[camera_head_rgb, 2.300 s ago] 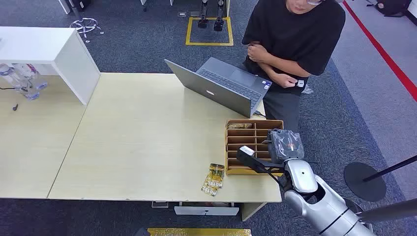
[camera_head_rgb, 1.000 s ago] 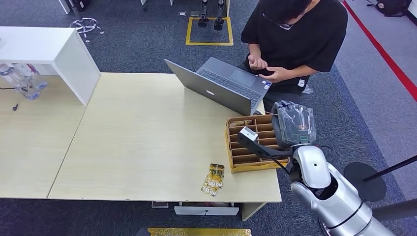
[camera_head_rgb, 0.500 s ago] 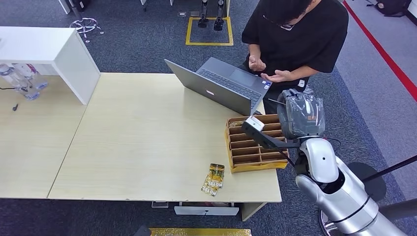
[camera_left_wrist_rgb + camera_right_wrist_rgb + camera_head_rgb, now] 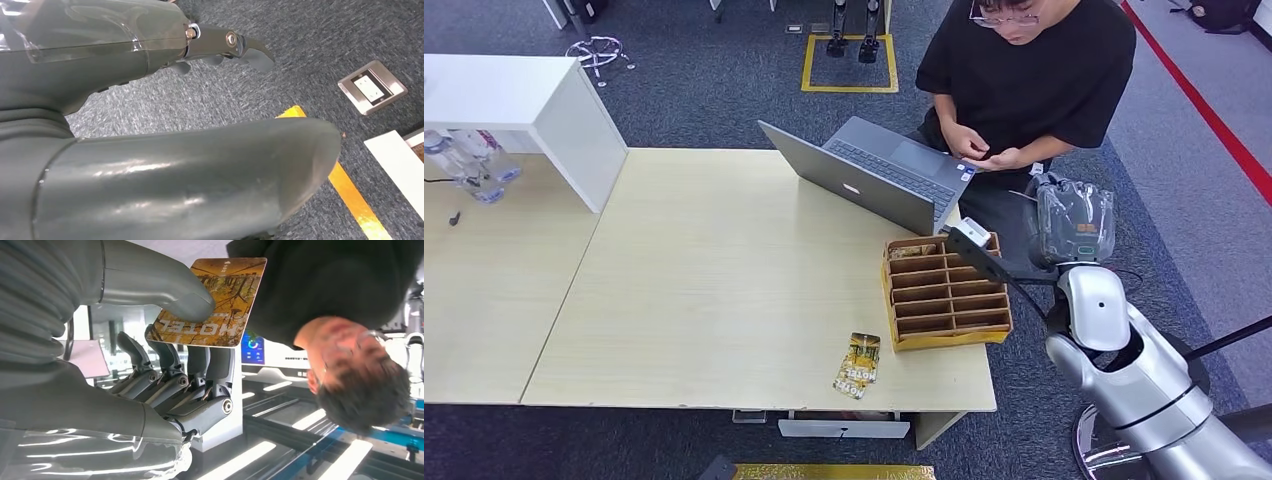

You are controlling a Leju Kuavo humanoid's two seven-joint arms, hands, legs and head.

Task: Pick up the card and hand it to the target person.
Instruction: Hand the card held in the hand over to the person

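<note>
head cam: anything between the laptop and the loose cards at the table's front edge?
Bare tabletop between the laptop and the cards; the organizer sits off to the side.

— What's the floor like?
— Dark blue-grey carpet (image 4: 724, 60) with a yellow taped square (image 4: 849, 65) and a red line (image 4: 1199, 105).
— Furniture?
— Pale wooden worktop (image 4: 704, 270) beside a white cabinet (image 4: 524, 100).

The left hand (image 4: 165, 125) hangs empty above grey carpet (image 4: 310, 55).
</note>
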